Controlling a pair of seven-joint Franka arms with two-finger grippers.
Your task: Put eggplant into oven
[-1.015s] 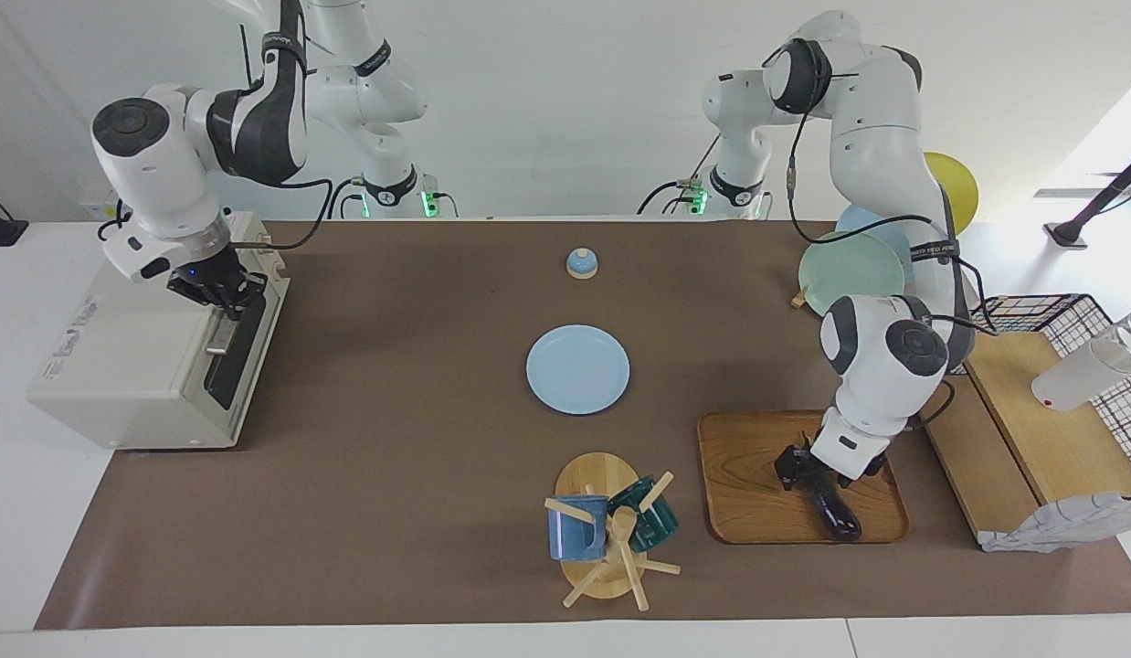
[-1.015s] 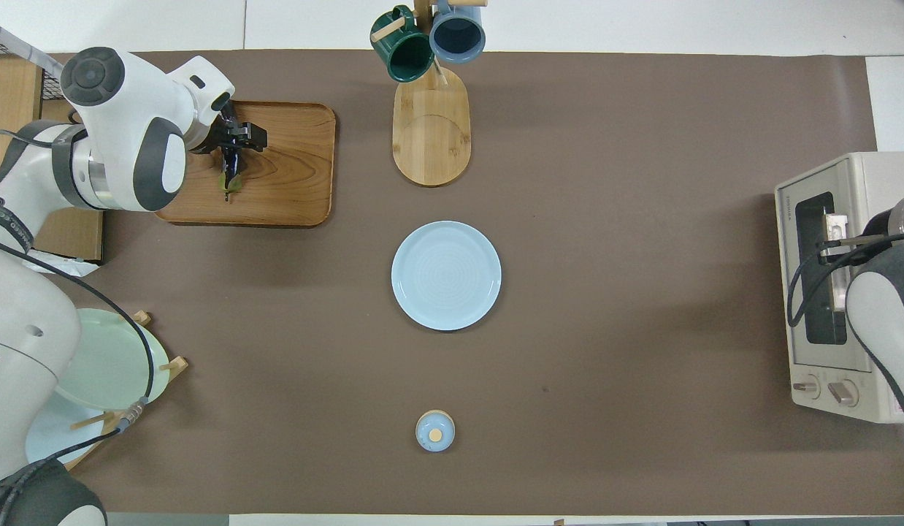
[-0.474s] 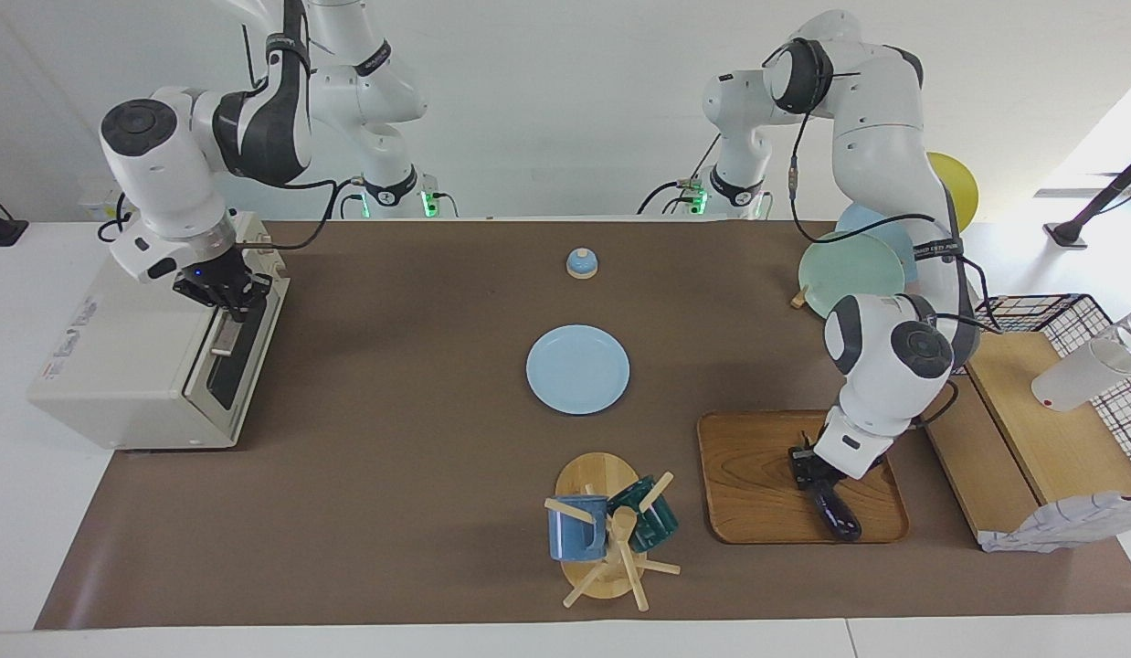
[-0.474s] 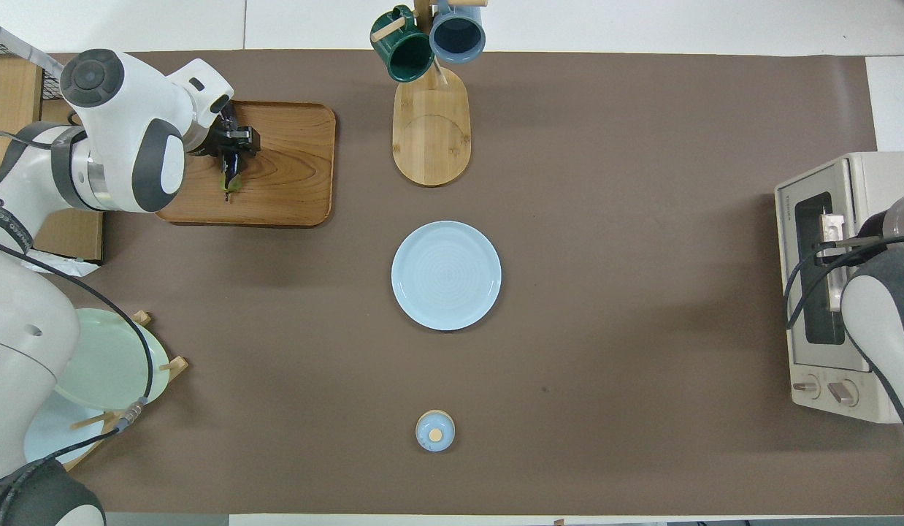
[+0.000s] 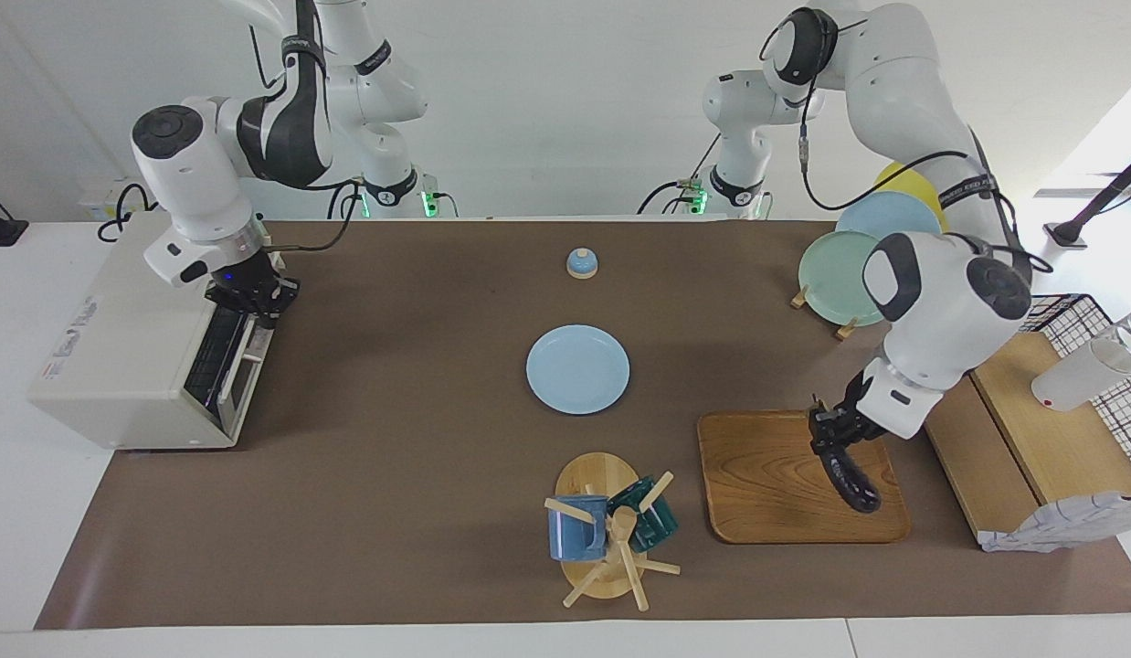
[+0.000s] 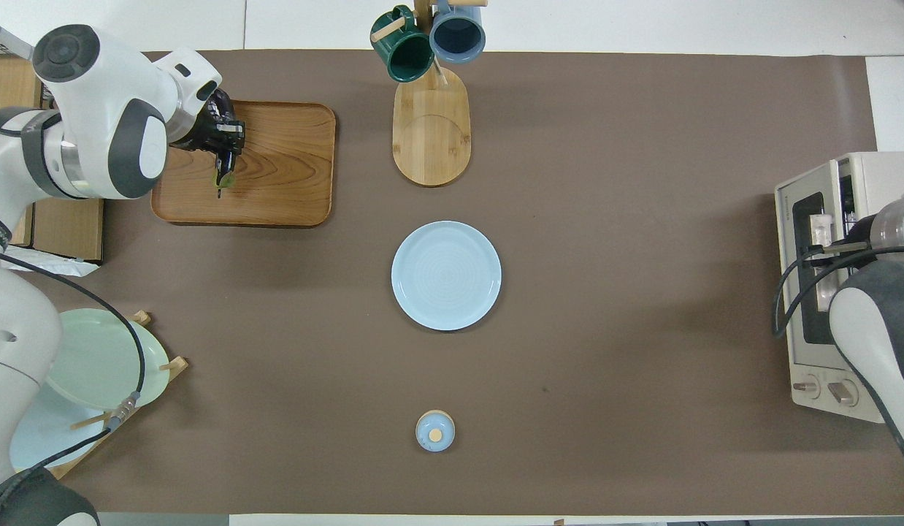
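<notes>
A brown mat (image 5: 419, 475) covers the white table, with a pale wall at the robots' end. Over the wooden tray (image 5: 766, 493) at the left arm's end, the eggplant (image 5: 849, 480) hangs from the left gripper (image 5: 826, 431), whose fingers are closed around it. Its long axis runs nearly level, the rounded dark end pointing away from the robots; that end is clear of the tray. In the overhead view the gripper covers most of the eggplant (image 6: 224, 172), leaving the greenish stem end poking toward the robots and part of the dark body showing on the far side.

At the right arm's end stands the oven (image 5: 118, 356), its door tipped partly open so the wire rack shows. The right gripper (image 5: 253, 300) is closed on the door's bar handle (image 5: 241, 352); from above the arm hides that grip and part of the oven's (image 6: 824, 277) front.

Between them lie a blue plate (image 5: 577, 369), a mug tree (image 5: 607, 530) and a small bell (image 5: 581, 263).
</notes>
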